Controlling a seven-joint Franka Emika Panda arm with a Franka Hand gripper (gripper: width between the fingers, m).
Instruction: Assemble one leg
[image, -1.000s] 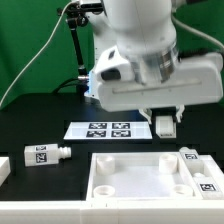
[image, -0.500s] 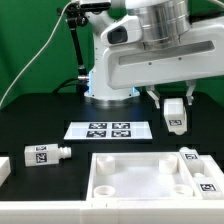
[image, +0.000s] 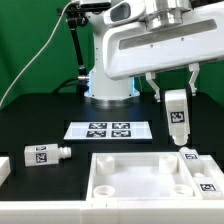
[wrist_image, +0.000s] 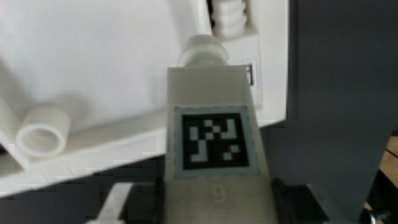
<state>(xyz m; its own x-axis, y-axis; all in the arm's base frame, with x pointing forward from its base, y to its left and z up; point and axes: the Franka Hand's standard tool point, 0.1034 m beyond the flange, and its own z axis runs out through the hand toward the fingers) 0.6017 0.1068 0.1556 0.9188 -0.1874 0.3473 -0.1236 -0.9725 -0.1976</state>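
Observation:
My gripper (image: 175, 96) is shut on a white leg (image: 177, 117) and holds it upright in the air, its square tag facing the exterior camera. It hangs above the far right corner of the big white panel (image: 118, 163). In the wrist view the leg (wrist_image: 215, 125) fills the middle, clamped between my dark fingers (wrist_image: 150, 200), with the panel (wrist_image: 89, 80) below it. My gripper (wrist_image: 217, 203) grips the leg's upper end.
The marker board (image: 110, 129) lies behind the panel. Another leg (image: 45, 154) lies on the black table at the exterior view's left. Two more legs (image: 194, 157) (image: 206, 182) lie at the right, beside the panel. The robot base (image: 108, 88) stands at the back.
The arm has risen and moved to the exterior view's right, carrying the leg with it. The leg now hangs upright, more fully in view.

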